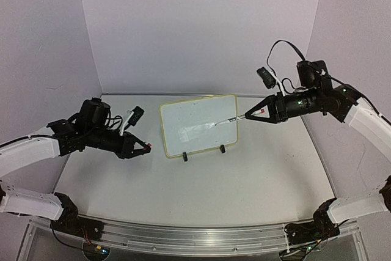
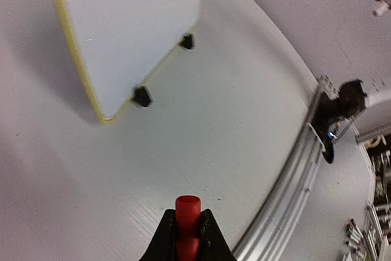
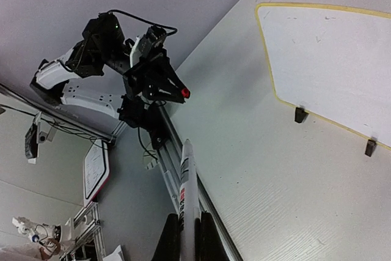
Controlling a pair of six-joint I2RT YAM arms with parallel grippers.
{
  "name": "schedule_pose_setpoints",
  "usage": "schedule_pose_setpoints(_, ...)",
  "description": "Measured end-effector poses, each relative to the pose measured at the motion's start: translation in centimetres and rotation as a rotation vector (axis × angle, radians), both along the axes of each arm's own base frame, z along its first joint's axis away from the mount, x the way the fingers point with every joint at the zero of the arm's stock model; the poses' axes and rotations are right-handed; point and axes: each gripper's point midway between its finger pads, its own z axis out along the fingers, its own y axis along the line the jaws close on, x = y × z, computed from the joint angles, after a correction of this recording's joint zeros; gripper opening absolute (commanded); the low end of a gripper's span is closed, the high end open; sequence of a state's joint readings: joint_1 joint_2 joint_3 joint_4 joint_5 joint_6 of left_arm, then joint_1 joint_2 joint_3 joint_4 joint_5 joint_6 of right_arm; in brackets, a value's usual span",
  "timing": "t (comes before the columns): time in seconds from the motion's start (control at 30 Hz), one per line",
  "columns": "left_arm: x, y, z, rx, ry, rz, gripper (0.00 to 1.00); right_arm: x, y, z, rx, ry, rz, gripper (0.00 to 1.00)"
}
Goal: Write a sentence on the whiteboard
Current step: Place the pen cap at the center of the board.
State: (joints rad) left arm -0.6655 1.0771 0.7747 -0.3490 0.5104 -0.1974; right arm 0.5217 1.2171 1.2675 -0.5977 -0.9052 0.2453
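- Two arms reach in from the sides of the top view, with the whiteboard [image 1: 198, 128] standing between them at mid-frame on the pale table [image 1: 244, 181].
- The board leans back on two black clip feet [image 1: 185, 157], its yellow rim all round. Its face shows only a pale smudged patch, and no writing can be read there.
- The right gripper [image 1: 246, 116], right of centre, is pinched on a white marker [image 1: 231, 120] that points left.
- In the top view the marker's tip falls over the board's face. In the right wrist view the marker [image 3: 188, 178] rises from the claw [image 3: 186, 227] at the lower middle and aims at the left arm [image 3: 91, 53] in the upper left. The board [image 3: 330, 59] lies apart in the upper right.
- The left gripper [image 1: 145, 148], left of centre, hangs just beside the board's lower left corner without touching it. Its fingers are pressed on a small red cap [image 1: 148, 149].
- In the left wrist view the cap [image 2: 187, 212] sticks up between the black fingers [image 2: 164, 236] at the bottom edge, and the board [image 2: 128, 22] fills the upper left.
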Motion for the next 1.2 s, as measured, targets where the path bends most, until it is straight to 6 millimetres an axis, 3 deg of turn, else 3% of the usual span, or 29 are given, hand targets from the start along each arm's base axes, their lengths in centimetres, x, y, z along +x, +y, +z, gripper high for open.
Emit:
schedule_pose_setpoints(0.23, 8.1, 8.8, -5.0, 0.081, 0.126, 0.516, 0.00, 2.0, -3.2, -0.1, -0.067, -0.073, -0.277, 0.00)
schedule_pose_setpoints(0.37, 10.4, 12.1, -10.4, 0.204, 0.255, 0.696, 0.00, 2.9, -4.2, -1.5, -0.081, -0.053, -0.376, 0.00)
schedule_pose_setpoints(0.5, 10.6, 12.9, -14.6, 0.306, 0.352, 0.746, 0.00, 3.7, -4.5, -3.1, -0.090, -0.035, -0.445, 0.00)
schedule_pose_setpoints(0.67, 10.9, 13.3, -17.2, 0.368, 0.404, 0.770, 0.04, 3.5, -3.5, -4.3, -0.084, -0.041, -0.463, 0.00)
schedule_pose_setpoints(0.77, 11.0, 13.6, -17.8, 0.386, 0.405, 0.780, 0.13, 3.3, -2.7, -4.4, -0.078, -0.056, -0.459, 0.00)
schedule_pose_setpoints(0.87, 11.3, 13.6, -18.1, 0.390, 0.400, 0.785, 0.28, 3.3, -1.8, -4.5, -0.079, -0.072, -0.452, 0.00)
schedule_pose_setpoints(1.07, 11.8, 13.4, -17.7, 0.371, 0.375, 0.784, 0.53, 3.3, -0.3, -5.5, -0.116, -0.097, -0.447, 0.00)
schedule_pose_setpoints(1.2, 11.9, 13.4, -17.2, 0.362, 0.360, 0.787, 0.64, 2.9, 0.4, -5.7, -0.139, -0.129, -0.450, 0.00)
